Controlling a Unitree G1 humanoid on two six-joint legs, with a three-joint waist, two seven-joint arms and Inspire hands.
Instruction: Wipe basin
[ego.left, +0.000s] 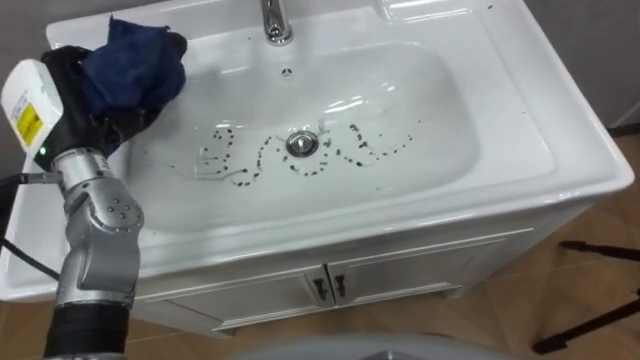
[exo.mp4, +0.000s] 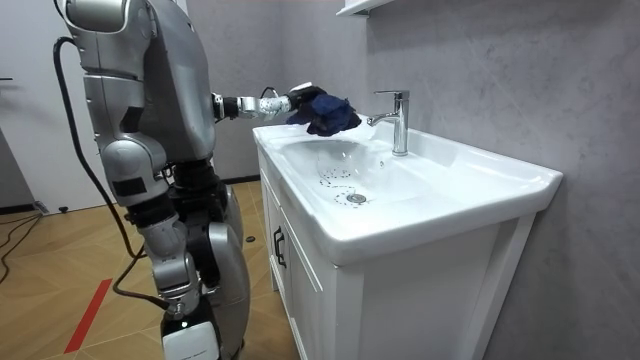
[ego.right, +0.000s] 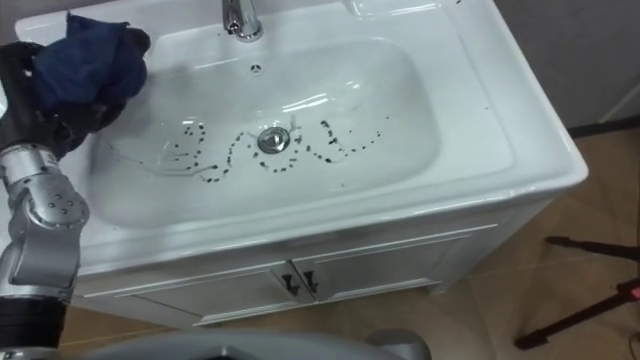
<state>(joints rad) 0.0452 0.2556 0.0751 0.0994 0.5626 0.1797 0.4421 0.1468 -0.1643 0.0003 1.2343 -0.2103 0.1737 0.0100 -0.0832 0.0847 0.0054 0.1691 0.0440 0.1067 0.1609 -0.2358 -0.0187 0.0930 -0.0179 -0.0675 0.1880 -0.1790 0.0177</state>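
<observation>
Firmly gripping a dark blue cloth (ego.left: 135, 62), the left robot hand (ego.left: 72, 80) hangs over the basin (ego.left: 445, 125); dark squiggles (ego.left: 352, 148) ring the drain (ego.left: 302, 144) to its right. Its yellow wrist label (ego.left: 28, 120) is unreadable.

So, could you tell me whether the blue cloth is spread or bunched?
Bunched: the blue cloth is a crumpled wad gripped in the left hand.

— What colour is the basin (ego.left: 520, 140)?
— White, with black dotty squiggles (ego.left: 243, 178) inside.
— And the cloth (ego.left: 135, 62)?
— Dark blue. The tap (ego.left: 274, 20) is shiny silver, the wall (exo.mp4: 480, 50) grey, the floor (exo.mp4: 60, 260) brown wood with a red stripe (exo.mp4: 88, 315).
</observation>
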